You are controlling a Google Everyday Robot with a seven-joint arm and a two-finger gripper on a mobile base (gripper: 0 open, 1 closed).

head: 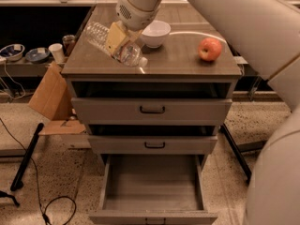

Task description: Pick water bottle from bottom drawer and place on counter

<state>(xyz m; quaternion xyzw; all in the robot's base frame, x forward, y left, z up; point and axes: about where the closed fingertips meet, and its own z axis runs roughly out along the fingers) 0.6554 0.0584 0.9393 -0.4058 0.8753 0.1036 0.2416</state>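
My gripper [118, 40] is shut on the water bottle [108, 43], a clear ribbed bottle with a white cap, and holds it tilted just over the left part of the counter [173, 60]. The cap end points down and to the right, close to the counter surface. I cannot tell if it touches. The gripper's tan fingers [115, 36] clamp the bottle's middle. The bottom drawer [152, 184] is pulled out below, its flat floor bare.
A white bowl [155, 33] stands on the counter behind the bottle, and a red apple [210, 49] lies at the right. Two upper drawers [152, 110] are slightly open. A cardboard box [49, 93], cables and a low shelf with bowls and cups are at the left.
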